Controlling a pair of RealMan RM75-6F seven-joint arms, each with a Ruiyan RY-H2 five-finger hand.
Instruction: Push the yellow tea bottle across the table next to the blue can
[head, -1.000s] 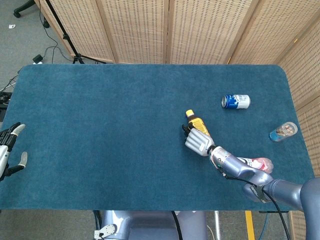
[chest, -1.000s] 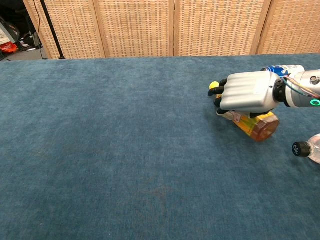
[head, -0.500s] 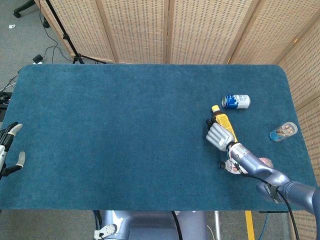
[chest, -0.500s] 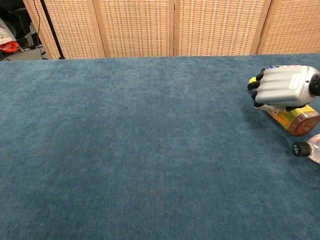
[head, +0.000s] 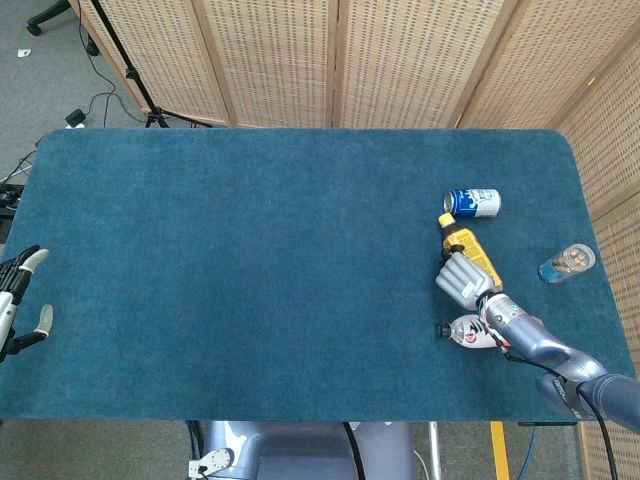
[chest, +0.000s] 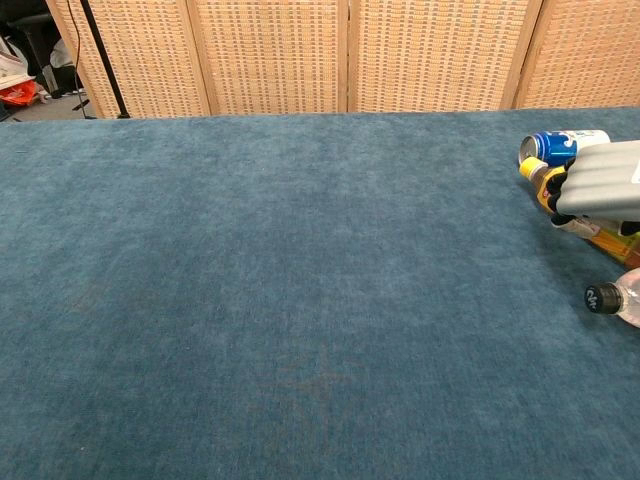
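Observation:
The yellow tea bottle (head: 462, 240) lies on its side on the blue table (head: 250, 250), its yellow cap just below the blue can (head: 471, 203), which also lies on its side. My right hand (head: 459, 281) rests over the bottle's lower body with its fingers curled in against it. In the chest view the right hand (chest: 603, 180) covers most of the bottle (chest: 541, 180), whose cap nearly touches the blue can (chest: 555, 145). At the table's left edge my left hand (head: 15, 300) holds nothing, its fingers apart.
A clear bottle with a red label (head: 475, 333) lies just below my right hand; its black cap (chest: 598, 297) shows in the chest view. A small clear bottle (head: 566, 262) lies near the right edge. Wicker screens stand behind the table.
My right hand has pushed the yellow bottle to the right across the table, from mid-table to just beside the blue can. The left hand has not moved.

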